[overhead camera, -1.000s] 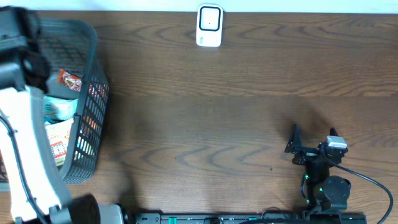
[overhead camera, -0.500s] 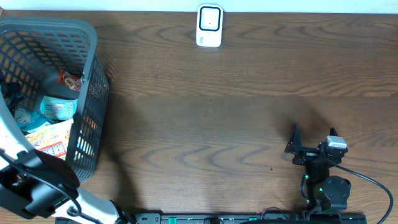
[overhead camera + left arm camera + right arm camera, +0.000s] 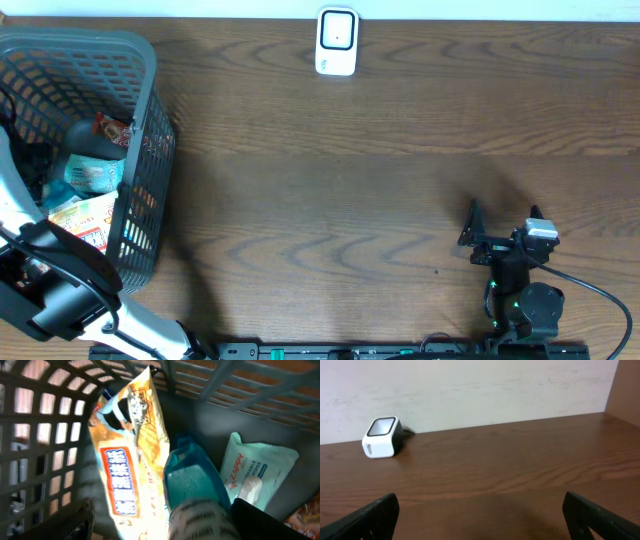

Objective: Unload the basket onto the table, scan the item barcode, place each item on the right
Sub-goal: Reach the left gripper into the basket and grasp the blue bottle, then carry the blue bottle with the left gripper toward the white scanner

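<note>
Four packets show in your left wrist view, all inside the dark grey plastic mesh basket (image 3: 140,60) at the left end of the brown wooden table (image 3: 380,180). A teal soft pouch (image 3: 192,477) sits in the middle, an orange-and-yellow printed snack packet (image 3: 125,475) is just beside it on the left, and a pale green wet-wipes pack (image 3: 255,475) is on its right. The teal pouch lies straight ahead of the left gripper (image 3: 162,505), between the two fingers. Its long axis runs up the view, so the jaws would close across its narrow width. Those jaws stand wide and hold nothing. You cannot tell from here which face carries the barcode. The right gripper (image 3: 504,212) sits well apart at the table's right end, also spread wide and empty, so the left arm is the one to pick. The white box scanner (image 3: 336,42) stands at the far edge, well apart from the basket.
</note>
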You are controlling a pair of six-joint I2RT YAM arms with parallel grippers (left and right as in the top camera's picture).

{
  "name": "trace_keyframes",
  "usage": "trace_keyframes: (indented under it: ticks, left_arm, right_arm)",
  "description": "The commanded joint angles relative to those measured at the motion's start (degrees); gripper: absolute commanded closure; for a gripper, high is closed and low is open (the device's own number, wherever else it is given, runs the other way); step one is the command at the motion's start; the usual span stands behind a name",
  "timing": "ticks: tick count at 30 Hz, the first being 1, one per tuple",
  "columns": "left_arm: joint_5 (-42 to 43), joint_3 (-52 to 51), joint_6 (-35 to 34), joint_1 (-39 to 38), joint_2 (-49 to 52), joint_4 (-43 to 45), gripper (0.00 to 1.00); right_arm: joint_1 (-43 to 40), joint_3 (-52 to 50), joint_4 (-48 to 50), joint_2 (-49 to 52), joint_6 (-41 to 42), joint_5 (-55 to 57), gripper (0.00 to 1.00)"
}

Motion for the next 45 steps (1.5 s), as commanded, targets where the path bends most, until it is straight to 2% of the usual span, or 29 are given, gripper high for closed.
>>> trace_keyframes:
  ticks: [1, 6, 7, 8, 9, 10, 11, 15, 20, 23, 28, 34, 40, 45]
  left_arm:
    - [0.35, -3.34, -2.84, 0.09, 0.70, 2.67, 0.14]
    - [0.31, -7.82, -2.80, 0.09, 0.70, 7.61, 0.15]
    - [0.31, -8.00, -2.80, 0.09, 0.70, 7.78, 0.17]
    - [0.26, -8.07, -2.80, 0.09, 0.70, 7.82, 0.26]
    - [0.13, -8.07, -2.80, 0.09, 0.70, 7.82, 0.41]
    - [0.13, -8.07, -2.80, 0.09, 0.70, 7.87, 0.51]
    - [0.13, -8.07, -2.78, 0.09, 0.70, 7.87, 0.58]
    - [0.13, -8.04, -0.85, 0.09, 0.70, 7.98, 0.75]
    - [0.13, -8.02, 4.28, 0.09, 0.48, 9.07, 0.88]
    - [0.15, -7.13, 6.56, 0.09, -0.68, 9.27, 0.92]
    - [0.35, -4.22, 8.83, 0.09, -4.46, 9.25, 0.92]
    - [1.90, -2.99, 8.87, 0.09, -13.97, 11.02, 0.92]
    - [12.63, -2.99, 9.66, 0.09, -26.43, 15.34, 0.92]
    - [27.45, -2.99, 9.64, 0.07, -36.24, 19.76, 0.92]
  right_arm:
    - [0.68, -0.15, -0.11, -0.31, -0.74, 0.11, 0.01]
    - [0.68, -0.15, -0.11, -0.31, -0.74, 0.13, 0.01]
    - [0.68, -0.15, -0.11, -0.31, -0.74, 0.11, 0.01]
    - [0.68, -0.15, -0.11, -0.31, -0.74, 0.11, 0.01]
    - [0.68, -0.15, -0.11, -0.31, -0.74, 0.11, 0.01]
    - [0.68, -0.15, -0.11, -0.31, -0.74, 0.13, 0.01]
    - [0.68, -0.15, -0.11, -0.31, -0.76, 0.11, 0.01]
    - [0.68, -0.15, -0.11, -0.31, -0.74, 0.11, 0.01]
    - [0.68, -0.15, -0.11, -0.31, -0.74, 0.11, 0.01]
    - [0.68, -0.15, -0.11, -0.31, -0.74, 0.13, 0.01]
    - [0.68, -0.15, -0.11, -0.31, -0.74, 0.11, 0.01]
    - [0.68, -0.15, -0.11, -0.31, -0.74, 0.11, 0.01]
    - [0.68, -0.15, -0.11, -0.31, -0.74, 0.11, 0.01]
    - [0.68, -0.15, -0.11, -0.31, -0.74, 0.11, 0.01]
